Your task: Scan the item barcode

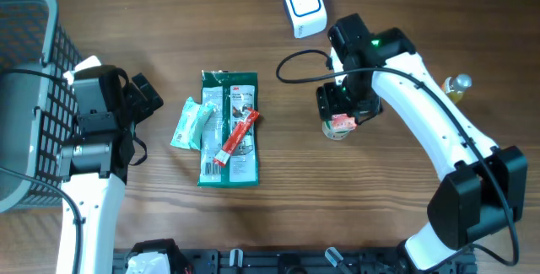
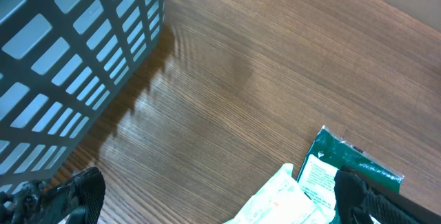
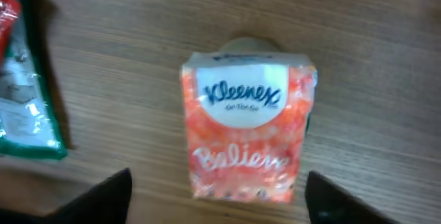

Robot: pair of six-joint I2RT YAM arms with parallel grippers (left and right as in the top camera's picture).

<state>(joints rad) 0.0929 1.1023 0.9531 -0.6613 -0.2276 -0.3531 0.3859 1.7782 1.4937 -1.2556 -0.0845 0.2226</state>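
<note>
An orange and white Kleenex tissue pack (image 3: 244, 134) lies above the wood table, resting on a round object whose edge (image 3: 248, 43) peeks out behind it. My right gripper (image 3: 217, 200) hovers over the pack, open, with a dark finger on each side and a gap to the pack on both. From overhead the pack (image 1: 341, 123) shows just below the right gripper (image 1: 342, 110). No barcode shows on it. The white scanner (image 1: 304, 4) stands at the back. My left gripper (image 2: 217, 196) is open over bare table, beside a pale green packet (image 2: 289, 196).
A green package (image 1: 229, 126) with a red stick (image 1: 236, 137) across it lies mid-table, the pale green packet (image 1: 192, 124) to its left. A grey basket (image 1: 25, 97) fills the left edge. A small bottle (image 1: 458, 84) stands at the right.
</note>
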